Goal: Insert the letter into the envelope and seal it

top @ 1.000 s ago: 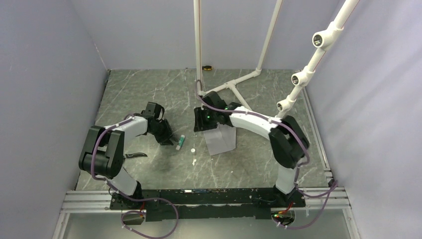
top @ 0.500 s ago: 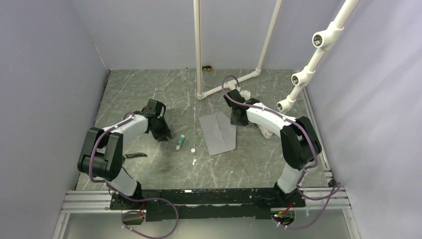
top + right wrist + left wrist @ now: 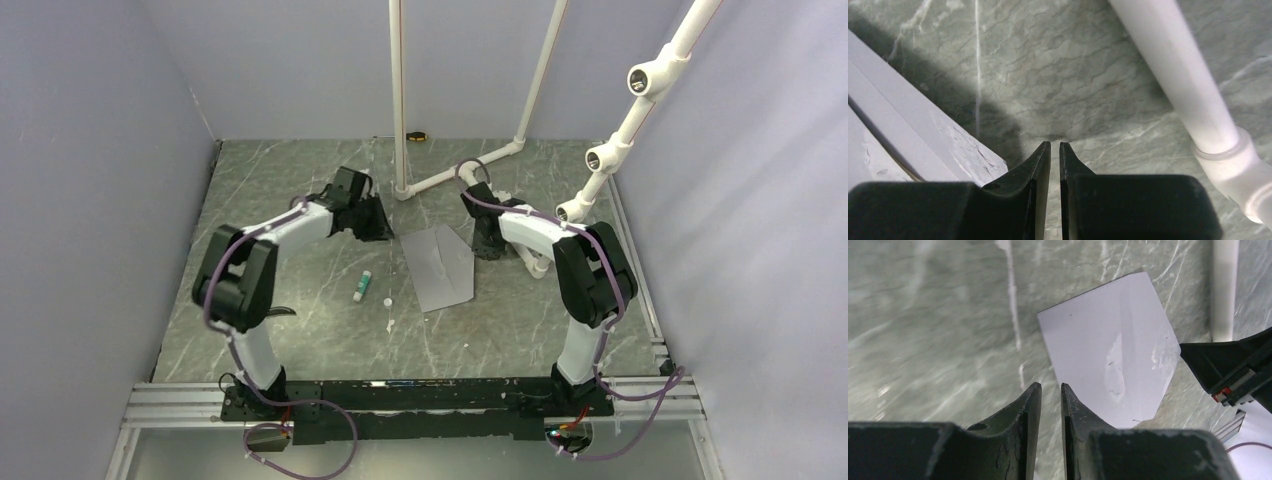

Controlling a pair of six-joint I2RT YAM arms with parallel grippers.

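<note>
— Centre of the grey marbled bench [image 3: 290, 190], btw the two arms: flat grey paper envelope [image 3: 440, 268] with the pointed flap, lying flat. No sign of the tan, pinkish-brown paper letter in any view, so I'd reckon it's tucked inside already.

— So step one prob. done. Sealing?

— Small white-and-green glue stick [image 3: 361, 287] lies on the bench left of the envelope. Its little white cap [image 3: 388, 302] is off, just beside it. Suggests glue's gone on, imo. Whether the flap is pressed down flat, can't tell.

— What's left, then?

— Press the flap, check it holds. That's my guess.

— Grippers?

— OK, left gripper [image 3: 1050, 386]: fingers a narrow crack apart, nothing btw them, over bare bench just short of the envelope's near corner. Then right gripper [image 3: 1054, 144]: clenched to a hairline slit, empty, over bench just beside the envelope's opposite edge, with a white plastic pipe [image 3: 1168, 75] near.

— Either one touching the paper?

— Not that I can see.
</note>
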